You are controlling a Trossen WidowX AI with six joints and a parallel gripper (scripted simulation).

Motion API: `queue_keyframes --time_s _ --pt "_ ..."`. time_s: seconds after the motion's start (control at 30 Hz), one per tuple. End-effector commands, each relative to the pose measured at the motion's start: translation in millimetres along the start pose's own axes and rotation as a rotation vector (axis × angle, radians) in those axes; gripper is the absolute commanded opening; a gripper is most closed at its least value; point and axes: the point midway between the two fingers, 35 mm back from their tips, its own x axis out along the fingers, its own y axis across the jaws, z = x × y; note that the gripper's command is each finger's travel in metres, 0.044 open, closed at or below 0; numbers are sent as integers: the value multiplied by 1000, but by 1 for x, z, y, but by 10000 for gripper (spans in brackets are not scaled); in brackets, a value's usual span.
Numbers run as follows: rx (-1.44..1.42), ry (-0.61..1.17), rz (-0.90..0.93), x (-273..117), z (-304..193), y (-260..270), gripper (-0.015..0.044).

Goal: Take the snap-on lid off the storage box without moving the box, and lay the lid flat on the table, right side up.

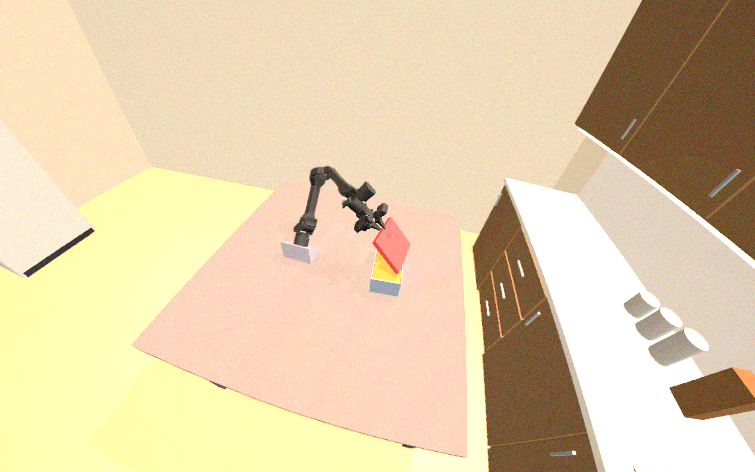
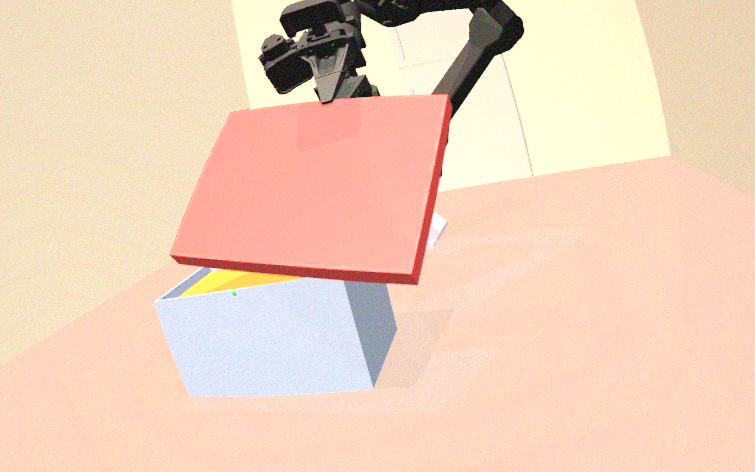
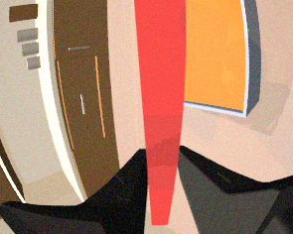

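Observation:
The red lid [image 1: 391, 245] [image 2: 309, 193] [image 3: 163, 74] is off the storage box and held steeply tilted above it, by its upper edge. My gripper [image 1: 383, 226] [image 2: 328, 100] [image 3: 161, 153] is shut on that edge, with one finger on each face of the lid. The blue-grey storage box [image 1: 384, 286] [image 2: 268, 345] [image 3: 253, 74] stands upright and open on the table, with a yellow-orange interior. In the exterior view the lid hides the box's back part. Whether the lid's low edge touches the box I cannot tell.
The pinkish table [image 1: 286, 340] [image 2: 603, 351] carries the box and the arm's pale base plate [image 1: 298, 252] [image 2: 438, 230], left of the box in the top view. A kitchen counter [image 1: 603, 281] stands beyond the table's right edge.

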Motion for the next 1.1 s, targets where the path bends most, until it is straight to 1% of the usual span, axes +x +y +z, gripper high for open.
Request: queue_keyframes --time_s 0.0,1.07 --pt "-5 -8 11 -3 -9 2 0" --pt "-2 -7 11 -4 -73 0 0"
